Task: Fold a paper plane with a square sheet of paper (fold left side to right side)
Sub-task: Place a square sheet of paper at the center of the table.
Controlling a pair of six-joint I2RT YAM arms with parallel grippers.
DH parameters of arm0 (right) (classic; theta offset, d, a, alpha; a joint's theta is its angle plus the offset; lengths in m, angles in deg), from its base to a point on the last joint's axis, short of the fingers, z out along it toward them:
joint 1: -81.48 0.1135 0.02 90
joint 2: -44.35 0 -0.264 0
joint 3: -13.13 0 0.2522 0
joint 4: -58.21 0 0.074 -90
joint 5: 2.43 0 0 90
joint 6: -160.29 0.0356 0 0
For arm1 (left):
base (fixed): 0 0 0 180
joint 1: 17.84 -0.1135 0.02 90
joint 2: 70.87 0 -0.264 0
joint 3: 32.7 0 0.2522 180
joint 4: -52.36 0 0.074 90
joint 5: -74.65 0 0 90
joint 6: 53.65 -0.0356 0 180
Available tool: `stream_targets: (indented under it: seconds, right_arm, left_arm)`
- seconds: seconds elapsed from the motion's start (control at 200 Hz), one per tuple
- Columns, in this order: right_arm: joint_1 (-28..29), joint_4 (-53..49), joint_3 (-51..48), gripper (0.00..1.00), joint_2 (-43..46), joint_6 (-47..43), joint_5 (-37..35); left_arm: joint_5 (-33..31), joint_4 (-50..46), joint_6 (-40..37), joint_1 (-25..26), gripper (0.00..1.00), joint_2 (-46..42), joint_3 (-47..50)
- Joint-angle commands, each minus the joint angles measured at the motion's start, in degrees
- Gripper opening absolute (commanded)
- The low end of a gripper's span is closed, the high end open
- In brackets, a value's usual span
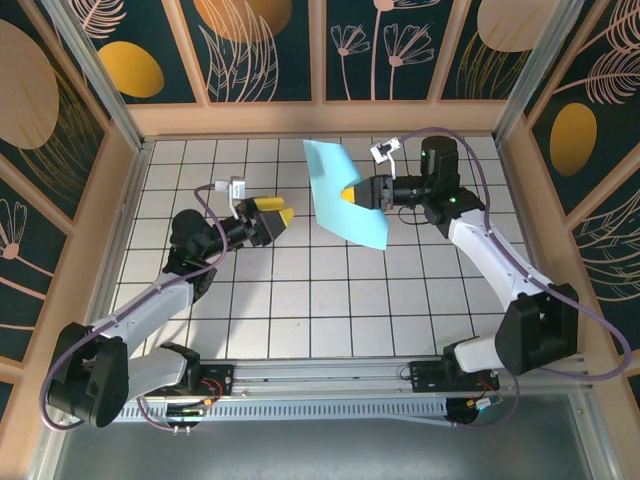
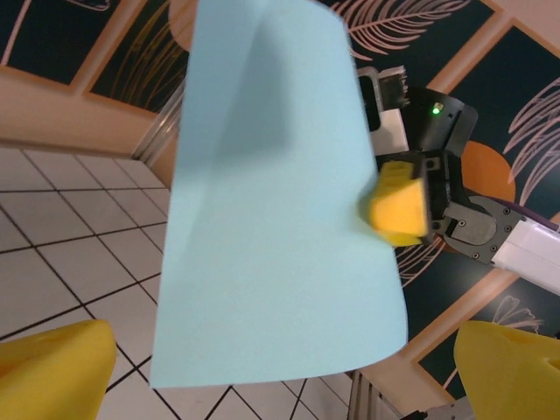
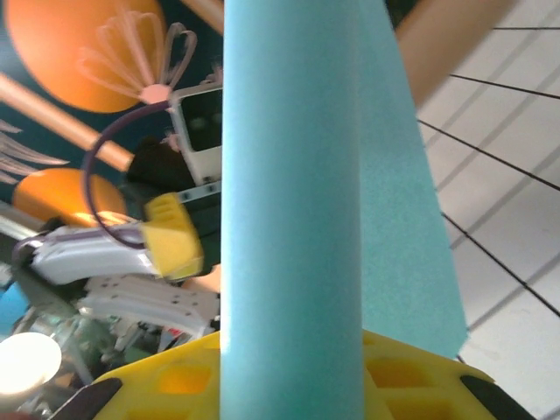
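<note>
Fingers [image 1: 349, 195] on cyan sheet [image 1: 338, 215] over tiles [image 1: 300, 300]

one square sheet of paper [image 1: 328, 185], one left arm [image 1: 150, 300], one right arm [image 1: 490, 250].

I am driving a purpose-built robot test cell, a lab bench boxed in for experiments. Under my left fingers [image 2: 52, 367] lies a table [image 1: 300, 300] ruled in a white square grid. Past them and my right fingers [image 3: 175, 381], on every side, stand wall panels [image 1: 260, 45] painted dark teal with orange discs and pale leaf outlines. The panels sit in a light wooden frame [image 1: 320, 117] with metal corner posts [image 1: 95, 75]. Behind the fingers, at the near edge, my left arm [image 1: 150, 300] and right arm [image 1: 490, 250] are bolted to a slotted metal rail [image 1: 320, 385]. A purple cable [image 3: 86, 179] loops along the left arm, and a green light [image 2: 435, 110] glows on the right wrist, just behind its fingers.
</note>
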Motion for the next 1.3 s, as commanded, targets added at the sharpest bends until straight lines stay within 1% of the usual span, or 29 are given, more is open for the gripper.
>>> stream_targets:
  seconds: [0.0, 0.125, 0.28, 0.345, 0.405, 0.515, 0.576, 0.616, 0.671, 0.716, 0.821, 0.891, 0.991, 1.116, 1.296]
  right_arm:
    - [2.32, 8.80, 1.80, 0.29, 2.39, 6.07, 5.66]
    - [3.93, 12.11, 2.33, 0.28, 3.13, 8.28, 6.04]
    - [4.79, 12.33, 3.17, 0.28, 2.72, 8.47, 5.31]
    - [4.67, 10.20, 3.44, 0.28, 2.54, 6.77, 3.94]
    - [4.35, 6.29, 4.15, 0.28, 2.22, 3.79, 2.34]
    - [3.61, 0.00, 5.34, 0.28, 1.59, -1.15, -0.44]
    - [3.17, -3.09, 5.86, 0.29, 1.40, -3.73, -2.06]
    - [2.91, -4.76, 6.06, 0.29, 1.27, -5.07, -3.09]
    - [2.36, -6.22, 6.14, 0.32, 1.19, -6.26, -4.47]
    - [1.91, -6.90, 5.99, 0.35, 1.18, -6.84, -5.63]
    - [1.08, -9.40, 5.72, 0.46, 1.00, -8.58, -10.64]
    - [0.52, -11.48, 5.42, 0.54, 0.55, -9.51, -15.20]
    - [-0.73, -12.98, 4.28, 0.61, -0.80, -9.38, -20.79]
    - [-2.36, -12.81, 1.98, 0.64, -3.13, -7.59, -26.24]
    - [-2.87, -9.33, -3.16, 0.63, -6.35, -5.14, -32.17]
  left_arm:
    - [3.79, 2.96, -2.41, 0.58, 0.99, 1.37, -3.47]
    - [5.13, 2.74, -3.13, 1.50, 0.99, 3.22, -5.83]
    - [7.01, 2.76, -3.76, 3.51, 0.99, 4.77, -8.71]
    - [7.58, 2.60, -4.45, 4.43, 0.94, 5.11, -9.60]
    - [7.63, 2.49, -4.73, 4.82, 0.81, 5.14, -10.02]
    - [6.96, 1.35, -5.33, 4.96, 0.42, 4.74, -10.11]
    - [5.97, 0.02, -6.14, 5.00, 0.23, 4.32, -9.91]
    - [5.27, -1.28, -6.88, 4.96, 0.14, 4.10, -9.90]
    - [4.24, -3.32, -7.70, 4.96, 0.08, 3.91, -9.90]
    - [3.03, -4.70, -8.03, 4.96, 0.06, 3.75, -9.66]
    - [-0.61, -9.06, -8.09, 4.96, 0.00, 3.86, -8.83]
    - [-3.94, -12.26, -7.29, 4.96, 0.00, 4.07, -7.86]
    - [-8.16, -15.08, -4.02, 4.96, 0.00, 5.03, -5.52]
    - [-11.62, -19.62, 0.17, 4.95, 0.00, 8.11, -2.92]
    - [-12.15, -24.35, 2.07, 4.96, 0.00, 16.05, -0.26]
